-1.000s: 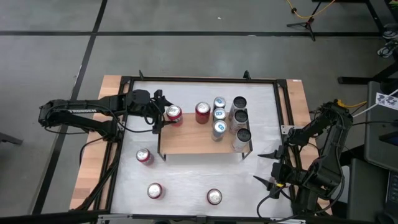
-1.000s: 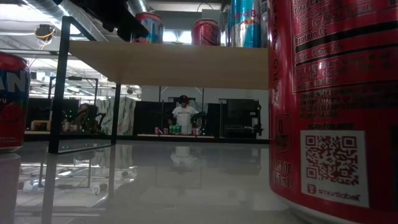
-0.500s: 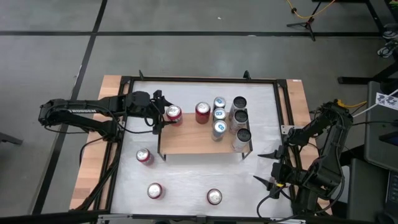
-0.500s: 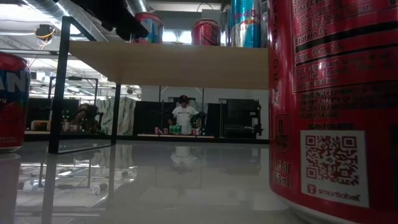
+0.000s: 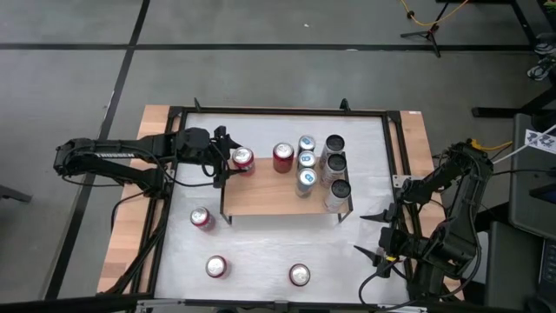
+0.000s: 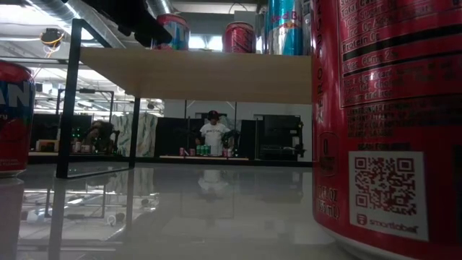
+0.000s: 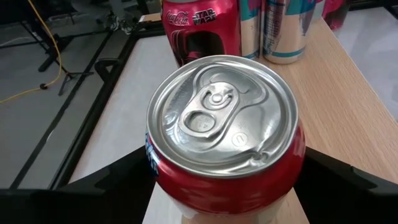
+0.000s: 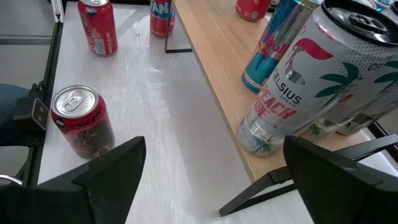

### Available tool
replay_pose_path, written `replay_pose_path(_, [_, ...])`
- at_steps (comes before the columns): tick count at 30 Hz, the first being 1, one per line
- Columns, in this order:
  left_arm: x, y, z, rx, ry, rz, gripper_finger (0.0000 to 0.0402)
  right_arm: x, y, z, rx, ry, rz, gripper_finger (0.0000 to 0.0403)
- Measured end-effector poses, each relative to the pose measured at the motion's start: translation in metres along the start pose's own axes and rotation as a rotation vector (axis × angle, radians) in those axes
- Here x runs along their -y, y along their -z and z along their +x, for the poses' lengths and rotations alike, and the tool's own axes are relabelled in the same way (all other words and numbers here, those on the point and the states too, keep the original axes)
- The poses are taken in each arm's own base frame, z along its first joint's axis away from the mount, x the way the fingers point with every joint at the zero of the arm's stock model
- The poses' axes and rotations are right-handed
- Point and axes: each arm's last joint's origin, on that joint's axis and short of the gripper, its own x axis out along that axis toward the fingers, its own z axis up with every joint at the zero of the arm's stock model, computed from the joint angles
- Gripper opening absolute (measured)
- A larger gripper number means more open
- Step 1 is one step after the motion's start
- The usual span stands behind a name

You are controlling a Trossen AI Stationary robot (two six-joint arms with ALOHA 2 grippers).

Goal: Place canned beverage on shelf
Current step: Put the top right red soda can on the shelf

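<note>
Left wrist view: left gripper (image 7: 227, 186) holding red can (image 7: 225, 146) at shelf (image 7: 339, 118) left edge; could topple off if released overhanging. Right gripper (image 8: 214, 180) wide, idle.

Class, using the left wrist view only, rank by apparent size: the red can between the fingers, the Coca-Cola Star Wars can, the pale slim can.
1. Red can, nearest the camera.
2. Coca-Cola Star Wars can and pale slim can: both cropped, farther off, unranked.
</note>
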Motion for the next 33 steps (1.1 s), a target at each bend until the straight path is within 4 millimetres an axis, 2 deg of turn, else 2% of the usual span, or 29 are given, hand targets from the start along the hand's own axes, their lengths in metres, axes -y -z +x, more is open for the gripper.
replay_pose_path(6, [0.0, 0.0, 0.0, 0.0, 0.0, 0.003, 0.0327, 0.0, 0.0, 0.0, 0.0, 0.0, 0.0, 0.037])
replay_pose_path(17, [-0.001, -0.001, 0.0, 0.006, -0.018, 0.004, 0.0397, 0.0, 0.0, 0.0, 0.0, 0.0, 0.0, 0.037])
replay_pose_path(33, [-0.003, -0.015, -0.001, 0.162, -0.04, -0.01, 0.0397, 0.0, 0.0, 0.0, 0.0, 0.0, 0.0, 0.037])
